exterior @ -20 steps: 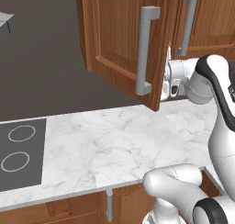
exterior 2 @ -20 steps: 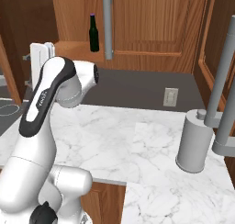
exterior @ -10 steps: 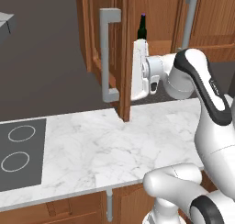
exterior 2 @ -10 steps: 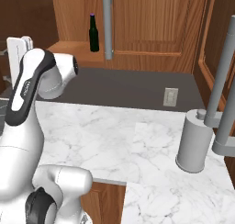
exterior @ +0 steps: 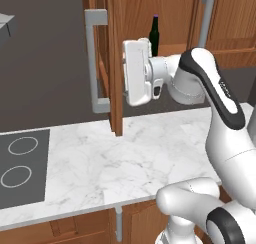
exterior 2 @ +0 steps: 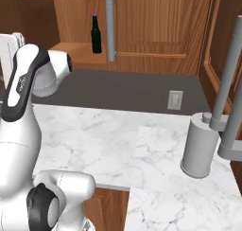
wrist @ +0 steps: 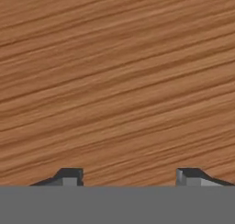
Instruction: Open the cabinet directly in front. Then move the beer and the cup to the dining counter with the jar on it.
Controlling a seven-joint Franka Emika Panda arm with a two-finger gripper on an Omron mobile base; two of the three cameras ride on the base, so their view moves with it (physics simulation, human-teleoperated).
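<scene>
We are in the first step, opening the cabinet (exterior: 116, 63). In the left base view its left door stands swung out edge-on toward us, the grey bar handle (exterior: 95, 63) at nine o'clock of that edge, and the hand sits at three o'clock of the door, pressed close to its inner face. In the hand view the two fingers (wrist: 73, 176) stand apart with bare wood grain between them, so they are released and grasp nothing; the gripper (wrist: 130, 177) faces the door panel squarely.

The beer (exterior 2: 96, 34) stands upright on the cabinet shelf, at one o'clock of the arm in the right base view, just beside the grey handle (exterior 2: 110, 27) of the other door. We cannot find the cup from here. On the counter (exterior 2: 118, 140) a grey cylinder (exterior 2: 201, 147) stands at four o'clock.

We judge the door open enough. Next the hand must draw back off the wood, turn toward the shelf and line its fingers around the bottle's body.
</scene>
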